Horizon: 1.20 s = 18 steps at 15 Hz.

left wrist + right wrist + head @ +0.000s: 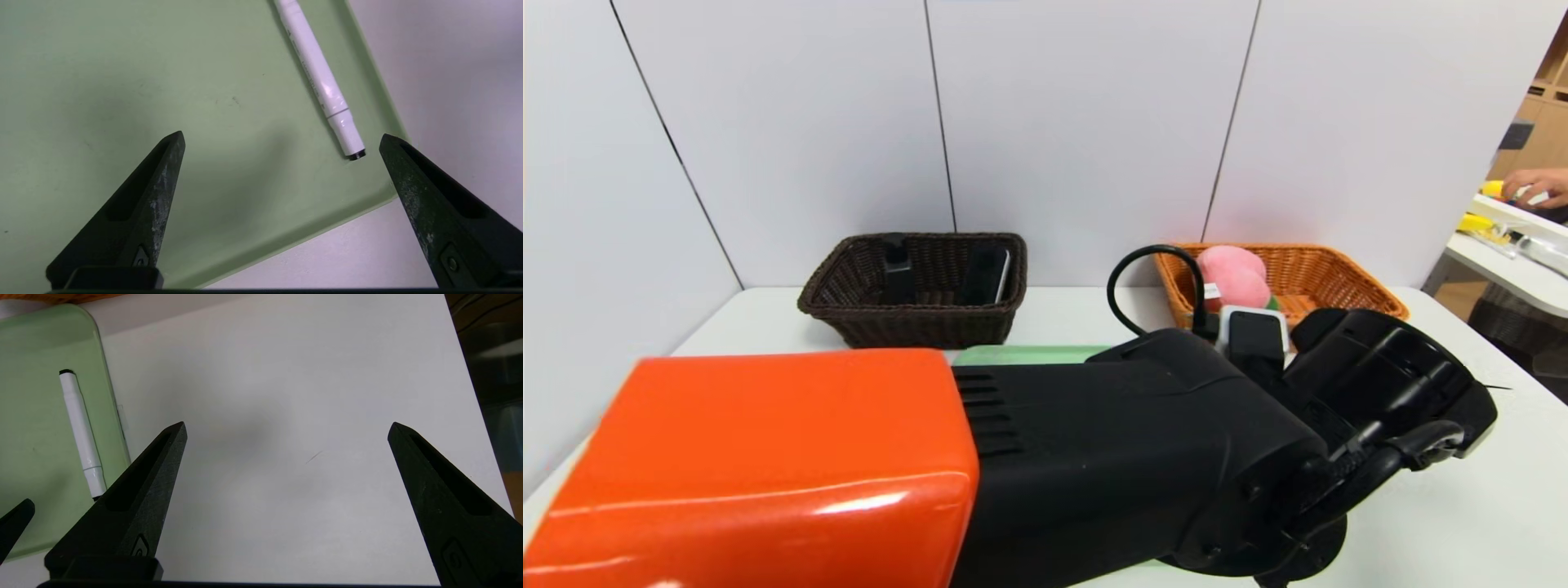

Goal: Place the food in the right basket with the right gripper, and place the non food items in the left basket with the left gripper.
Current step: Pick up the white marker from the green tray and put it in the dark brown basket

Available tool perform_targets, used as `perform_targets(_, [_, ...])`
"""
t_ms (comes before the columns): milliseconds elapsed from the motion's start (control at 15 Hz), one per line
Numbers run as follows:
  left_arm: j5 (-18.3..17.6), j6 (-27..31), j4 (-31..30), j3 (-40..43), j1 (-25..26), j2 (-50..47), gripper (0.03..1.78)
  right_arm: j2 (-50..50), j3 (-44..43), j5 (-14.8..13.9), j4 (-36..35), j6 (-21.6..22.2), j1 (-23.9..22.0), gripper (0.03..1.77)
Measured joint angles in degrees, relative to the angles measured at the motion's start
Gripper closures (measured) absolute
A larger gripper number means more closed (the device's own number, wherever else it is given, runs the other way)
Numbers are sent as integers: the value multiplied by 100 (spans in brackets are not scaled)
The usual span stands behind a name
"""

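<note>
Head view is mostly blocked by the left arm's glossy orange shell (760, 465) and its black forearm, which slants across the frame toward the right. Behind it sits the rectangular dark brown woven wicker basket (915, 322) on the left, with a small black pump bottle (898, 273) and a black oblong object with a light edge standing inside. Over on the right, the orange-tan woven wicker basket (1347, 282) has the pink plush peach (1235, 273) in it, white fabric tag showing, no lettering readable on it.

Still out on the pale green plastic tray (122, 81) is the slim white marker pen (316, 77), lying flat near the tray's edge; there's fine grey print along its barrel, too small to make out. Left gripper (282, 136) hangs tilted down over the tray, black pointed fingers (163, 175) spread wide, holding nothing, the pen's black tip just inside one finger, not touching.

Right gripper (286, 426) hovers above bare white worktop (286, 375) beside the tray, fingers also fully apart and empty.

Room-wise: white panelled wall behind the baskets, and at the far right a person's hand (1535, 186) at another white table with yellow stuff on it.
</note>
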Motion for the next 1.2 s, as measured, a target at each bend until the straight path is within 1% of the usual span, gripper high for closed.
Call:
perform_targets(133, [162,-30,-347,0,-28,77,12,-52,20,0,2,-1,0,10])
perform_targets(400, [410,0,-700,0,-33,332,12,-145,30,4,22,0,0,10])
perform_targets(1200, [440,34,-946,-10,7,835,12,-206,79,2,29,7,0,10])
